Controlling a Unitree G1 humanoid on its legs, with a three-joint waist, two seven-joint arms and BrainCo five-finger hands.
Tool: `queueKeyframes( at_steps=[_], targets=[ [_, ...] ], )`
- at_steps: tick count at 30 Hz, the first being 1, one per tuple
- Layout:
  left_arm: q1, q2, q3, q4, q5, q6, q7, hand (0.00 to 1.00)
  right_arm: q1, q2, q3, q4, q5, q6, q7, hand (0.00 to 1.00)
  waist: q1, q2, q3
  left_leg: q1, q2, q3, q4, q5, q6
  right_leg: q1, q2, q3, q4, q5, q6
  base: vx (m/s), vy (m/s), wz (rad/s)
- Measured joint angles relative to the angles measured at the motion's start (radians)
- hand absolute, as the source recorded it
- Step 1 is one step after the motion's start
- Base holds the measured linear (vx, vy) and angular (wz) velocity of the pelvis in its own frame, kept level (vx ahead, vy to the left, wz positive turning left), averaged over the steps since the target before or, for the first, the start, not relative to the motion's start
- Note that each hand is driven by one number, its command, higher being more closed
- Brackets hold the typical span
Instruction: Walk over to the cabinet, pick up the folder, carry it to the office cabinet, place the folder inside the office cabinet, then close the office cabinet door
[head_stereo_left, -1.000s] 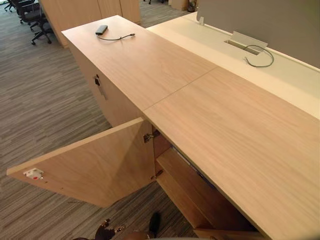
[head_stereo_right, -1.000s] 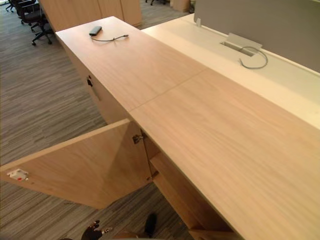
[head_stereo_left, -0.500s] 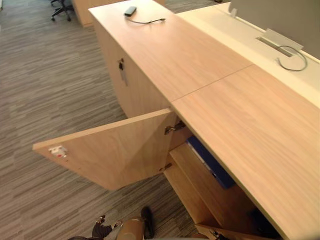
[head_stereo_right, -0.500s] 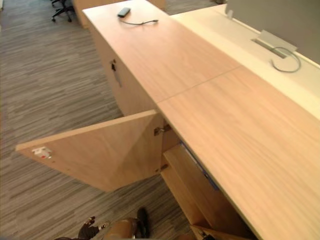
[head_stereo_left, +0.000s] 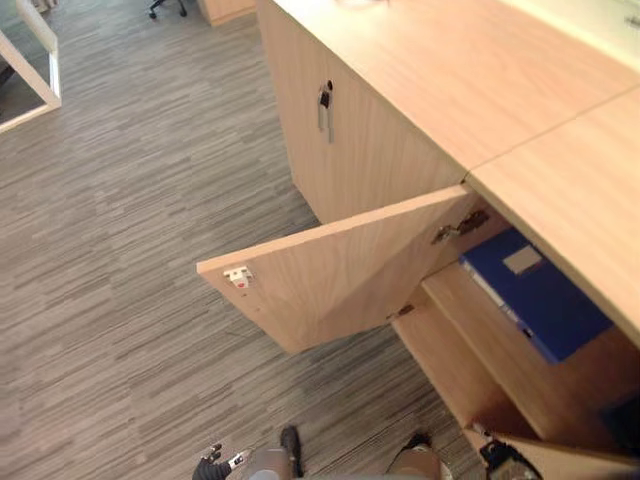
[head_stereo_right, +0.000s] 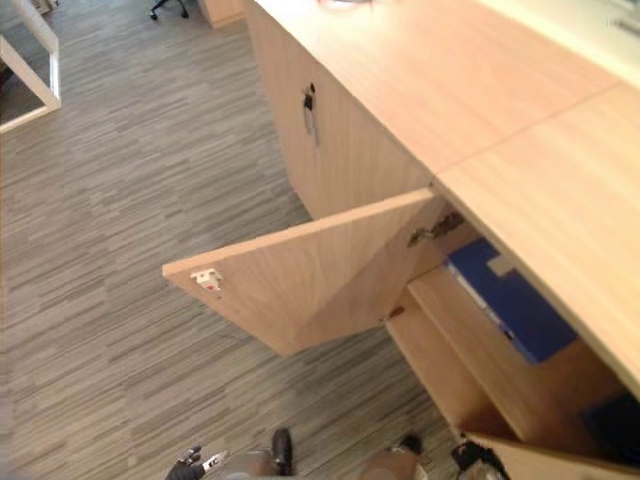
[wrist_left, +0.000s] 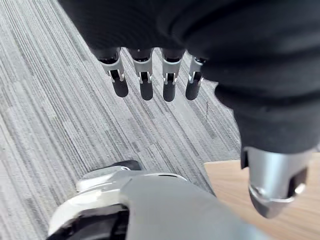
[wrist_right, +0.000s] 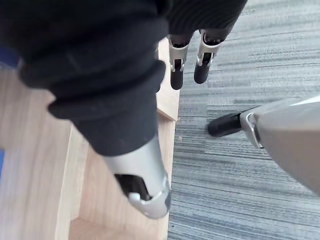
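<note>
The folder (head_stereo_left: 540, 300), blue with a pale label (head_stereo_left: 522, 260), lies flat on the upper shelf (head_stereo_left: 480, 330) inside the office cabinet (head_stereo_left: 570, 190), under the cabinet's top edge, with part of it showing past that edge. Grey striped carpet (head_stereo_left: 120, 250) spreads wide in front of the cabinet, giving a broad stretch of floor out from the door's free edge. The cabinet's left door (head_stereo_left: 340, 275) stands swung well out from the front, hinged (head_stereo_left: 460, 225) at the corner near the folder, so the opening is wide. A small white catch (head_stereo_left: 238, 277) sits at the door's outer top corner. The neighbouring cabinet (head_stereo_left: 370, 130), along the same front, is closed, with a key (head_stereo_left: 324, 105) hanging at its front. The left hand (wrist_left: 165, 55) hangs over the carpet out from the cabinet, its fingers straight and released, holding nothing. The right hand (wrist_right: 177, 70) hangs by the cabinet's pale wood edge, its fingers likewise loose and empty.
</note>
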Motion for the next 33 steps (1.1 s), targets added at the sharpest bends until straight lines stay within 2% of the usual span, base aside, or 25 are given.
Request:
queueKeyframes(
  at_steps=[5,7,9,11,15,19,22,24,27,30,33],
  targets=[
    [-0.002,0.001,0.113,-0.017,-0.124,0.012,-0.002,0.00,0.002,-0.013,0.002,0.001,-0.035,0.017,0.035,0.00,-0.010,0.002,-0.006,0.090,-0.005,0.034,-0.146,0.074,0.001,0.023,0.039,0.025,-0.080,0.069,-0.003,0.01,0.025,-0.22],
    [0.004,-0.001,0.180,-0.118,-0.144,0.027,0.003,0.00,0.014,-0.026,0.001,0.002,-0.036,0.023,0.048,0.00,-0.014,-0.002,-0.016,0.115,-0.008,0.043,-0.193,0.098,0.003,0.039,0.054,0.034,-0.111,0.075,-0.004,0.00,0.003,-0.04],
    [0.009,-0.003,0.236,-0.347,-0.135,0.032,0.018,0.00,0.022,-0.035,-0.022,0.004,-0.036,0.034,0.056,0.00,-0.013,-0.015,-0.032,0.116,-0.011,0.051,-0.209,0.111,0.008,0.040,0.060,0.044,-0.134,0.075,-0.004,-0.05,-0.003,-0.05],
    [-0.010,-0.002,0.263,-0.487,-0.099,0.033,0.029,0.00,0.026,-0.039,-0.042,0.004,-0.031,0.039,0.060,0.00,-0.019,-0.019,-0.047,0.120,-0.012,0.056,-0.210,0.116,0.006,0.041,0.062,0.047,-0.137,0.075,-0.004,-0.04,-0.002,-0.09],
    [-0.101,0.015,0.289,-0.643,-0.001,0.033,0.071,0.00,0.044,-0.039,-0.047,0.021,-0.030,0.048,0.061,0.00,-0.041,-0.035,-0.077,0.135,-0.010,0.068,-0.213,0.119,0.003,0.065,0.076,0.049,-0.160,0.075,-0.005,-0.04,-0.005,-0.09],
    [-0.197,0.064,0.287,-0.684,0.087,0.037,0.121,0.00,0.060,-0.036,-0.068,0.030,-0.003,0.057,0.067,0.00,-0.059,-0.049,-0.098,0.139,0.004,0.076,-0.214,0.125,-0.004,0.069,0.096,0.052,-0.175,0.075,-0.005,-0.03,-0.020,-0.08],
    [-0.255,0.143,0.262,-0.723,0.143,0.038,0.141,0.00,0.062,-0.037,-0.077,0.046,0.018,0.061,0.075,0.00,-0.075,-0.065,-0.105,0.149,0.019,0.087,-0.214,0.132,-0.013,0.070,0.114,0.061,-0.181,0.075,-0.006,-0.03,-0.021,-0.12],
    [-0.301,0.216,0.216,-0.723,0.183,0.038,0.144,0.00,0.064,-0.037,-0.085,0.063,0.050,0.062,0.079,0.00,-0.079,-0.085,-0.109,0.149,0.030,0.093,-0.214,0.136,-0.018,0.069,0.126,0.068,-0.186,0.077,-0.009,-0.03,-0.017,-0.12],
    [-0.340,0.244,0.153,-0.739,0.223,0.032,0.146,0.00,0.058,-0.037,-0.109,0.063,0.076,0.063,0.081,0.00,-0.084,-0.102,-0.121,0.151,0.032,0.100,-0.214,0.137,-0.019,0.068,0.129,0.073,-0.190,0.079,-0.012,-0.02,0.004,-0.06],
    [-0.355,0.244,0.108,-0.748,0.250,0.012,0.122,0.00,0.065,-0.032,-0.119,0.065,0.087,0.063,0.081,0.00,-0.094,-0.107,-0.134,0.151,0.032,0.108,-0.214,0.137,-0.019,0.064,0.135,0.079,-0.202,0.085,-0.019,0.01,0.021,-0.09],
    [-0.355,0.248,0.089,-0.749,0.255,0.011,0.119,0.00,0.079,0.012,-0.105,0.064,0.085,0.051,0.081,0.00,-0.093,-0.111,-0.141,0.158,0.037,0.133,-0.214,0.136,-0.021,0.050,0.144,0.107,-0.202,0.092,-0.024,0.03,0.020,-0.22]
  ],
)
